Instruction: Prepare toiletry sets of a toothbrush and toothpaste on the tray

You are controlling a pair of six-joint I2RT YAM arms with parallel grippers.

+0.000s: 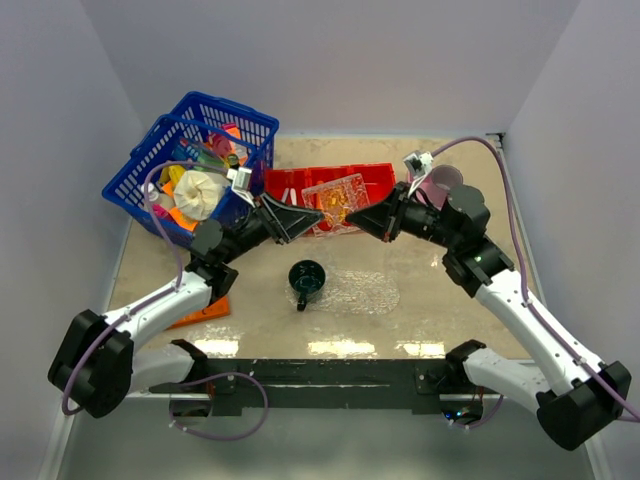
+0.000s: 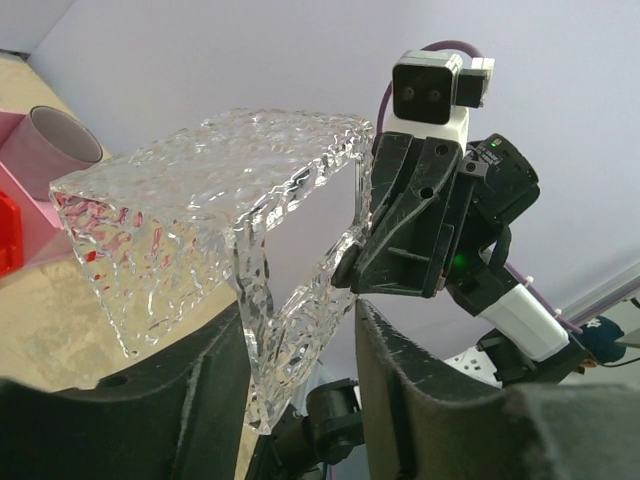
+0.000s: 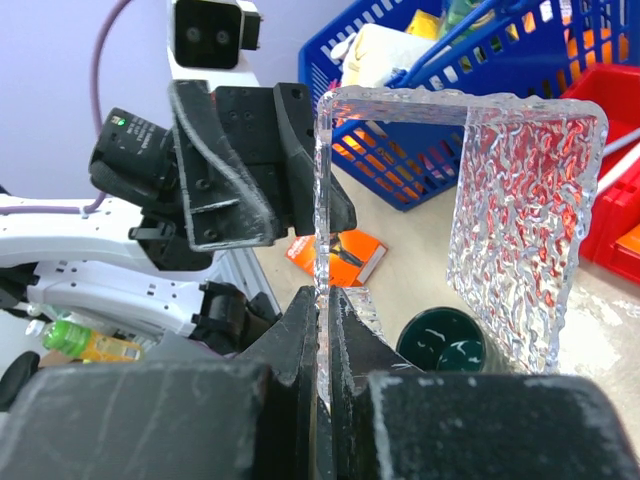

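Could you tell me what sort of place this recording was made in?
Probably a robot test cell, not a home: plain white walls box in the table, and two arms are bolted to a rail at its near edge.

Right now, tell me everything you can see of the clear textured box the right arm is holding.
The clear box is bumpy, glittering see-through plastic, squarish with upright walls and rounded corners. It is held off the table over the red bin. The right gripper pinches one wall and the left gripper is closing on another, from opposite sides. Whether anything is inside cannot be told.

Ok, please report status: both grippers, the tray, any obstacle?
Left gripper still closing, right gripper shut on clear tray, held above red bin. Dark cup below.
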